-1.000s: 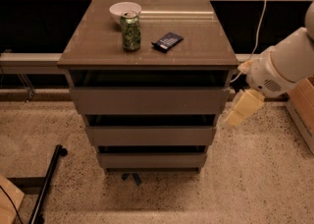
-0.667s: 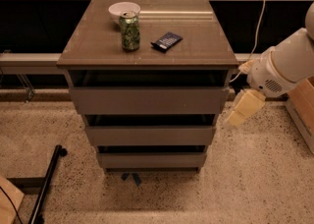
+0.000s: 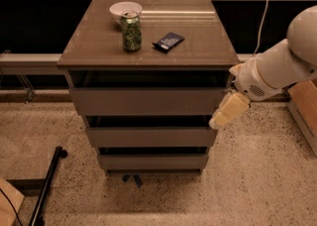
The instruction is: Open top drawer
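Observation:
The top drawer (image 3: pixel 146 101) is the widest of three grey-brown drawers in a small cabinet, with a flat handle-less front. It stands a little way out from under the cabinet top, with a dark gap above its front. My gripper (image 3: pixel 227 112) hangs from the white arm at the right. It sits at the right end of the top drawer's front, pointing down and left, close to the drawer's right corner.
On the cabinet top (image 3: pixel 208 41) stand a white bowl (image 3: pixel 125 10), a green can (image 3: pixel 131 31) and a dark blue packet (image 3: pixel 168 41). Two narrower drawers (image 3: pixel 148 137) sit below. A black pole (image 3: pixel 47 185) lies on the speckled floor at the left, a box (image 3: pixel 304 108) stands at the right.

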Controlling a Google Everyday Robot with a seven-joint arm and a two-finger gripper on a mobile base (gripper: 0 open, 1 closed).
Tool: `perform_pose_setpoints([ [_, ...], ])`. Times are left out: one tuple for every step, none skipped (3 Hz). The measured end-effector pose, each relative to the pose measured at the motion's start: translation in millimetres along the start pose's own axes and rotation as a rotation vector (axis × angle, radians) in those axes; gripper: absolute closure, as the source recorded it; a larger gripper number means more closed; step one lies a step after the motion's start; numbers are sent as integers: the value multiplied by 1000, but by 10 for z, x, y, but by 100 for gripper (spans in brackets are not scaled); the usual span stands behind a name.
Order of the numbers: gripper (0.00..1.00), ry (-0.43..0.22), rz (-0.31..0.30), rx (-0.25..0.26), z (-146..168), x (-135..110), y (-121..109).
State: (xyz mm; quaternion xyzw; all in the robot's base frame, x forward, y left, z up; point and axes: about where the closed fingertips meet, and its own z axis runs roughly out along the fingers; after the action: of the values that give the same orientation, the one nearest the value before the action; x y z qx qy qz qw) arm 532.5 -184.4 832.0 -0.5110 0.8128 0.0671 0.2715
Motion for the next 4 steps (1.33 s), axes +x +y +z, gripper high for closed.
perform_pose_setpoints([
  [0,-74,15,50,252,-85,-163],
  [0,-90,16,74,264,-127,-227],
  [0,-75,40,75,374,-100,-206],
  [0,-117,58,66,668,-161,-244],
])
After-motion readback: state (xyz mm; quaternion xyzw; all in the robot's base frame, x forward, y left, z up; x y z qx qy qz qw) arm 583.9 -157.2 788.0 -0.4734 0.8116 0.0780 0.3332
